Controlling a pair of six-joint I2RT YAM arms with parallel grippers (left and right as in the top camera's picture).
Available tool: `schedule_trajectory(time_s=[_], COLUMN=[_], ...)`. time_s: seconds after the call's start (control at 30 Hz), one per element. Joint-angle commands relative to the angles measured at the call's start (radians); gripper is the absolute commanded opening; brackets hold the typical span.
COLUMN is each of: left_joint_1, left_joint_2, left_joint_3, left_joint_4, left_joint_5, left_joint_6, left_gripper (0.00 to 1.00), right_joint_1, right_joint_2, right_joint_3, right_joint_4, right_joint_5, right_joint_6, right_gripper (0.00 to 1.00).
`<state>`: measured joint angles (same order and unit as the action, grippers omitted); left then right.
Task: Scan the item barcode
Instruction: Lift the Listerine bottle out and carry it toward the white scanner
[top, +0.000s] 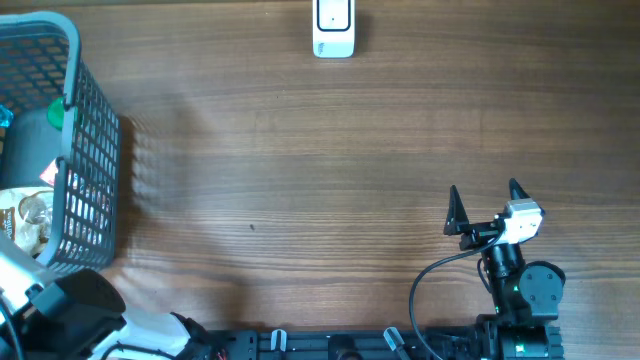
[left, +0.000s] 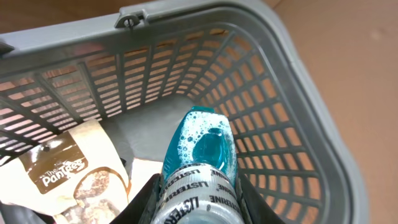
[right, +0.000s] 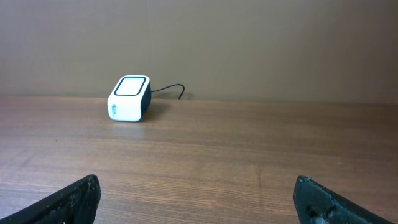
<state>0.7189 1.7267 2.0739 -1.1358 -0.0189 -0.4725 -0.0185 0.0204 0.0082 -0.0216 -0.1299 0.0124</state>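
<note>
Inside the basket (left: 314, 93), left end effector (left: 198, 198) grips mouthwash bottle (left: 202, 155).

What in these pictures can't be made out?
Barcode on the mouthwash bottle: left wrist view, none shows; the label runs off the bottom edge.
Contents of the basket: overhead, cut off by the left edge and screened by its mesh wall.
Print on the snack pouch: left wrist view, blurred, partly cut off below.
Top of the scanner: overhead, cut off by the upper edge.
</note>
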Motion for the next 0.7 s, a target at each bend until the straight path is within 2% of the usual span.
schedule_trajectory(time_s=[0.0, 0.37, 0.53, 0.67], left_joint_1=[-0.008, -0.013, -0.1, -0.186], left_joint_2=[-0.082, -0.139, -0.139, -0.139], left_joint_3=[0.014, 0.014, 0.014, 0.013], left_joint_4=[0.019, 0.064, 0.127, 0.187], left_joint_5=[0.031, 0.179, 0.205, 0.204], left_joint_6=[-0.019, -0.113, -0.129, -0.195], left_gripper=[0.16, 0.15, 0.16, 0.16], right_joint_1=[-0.002, -0.002, -0.002, -0.002], right_joint_2=[-0.005, -0.005, -0.005, -0.005], right_joint_3=[0.009, 0.009, 0.009, 0.009], right_joint_4=[0.005, 0.005, 0.005, 0.005], right_joint_5=[0.007, 0.006, 0.006, 0.007], right_joint_6=[-0.012, -0.012, -0.012, -0.012], right_gripper=[1.0, 1.0, 1.0, 1.0])
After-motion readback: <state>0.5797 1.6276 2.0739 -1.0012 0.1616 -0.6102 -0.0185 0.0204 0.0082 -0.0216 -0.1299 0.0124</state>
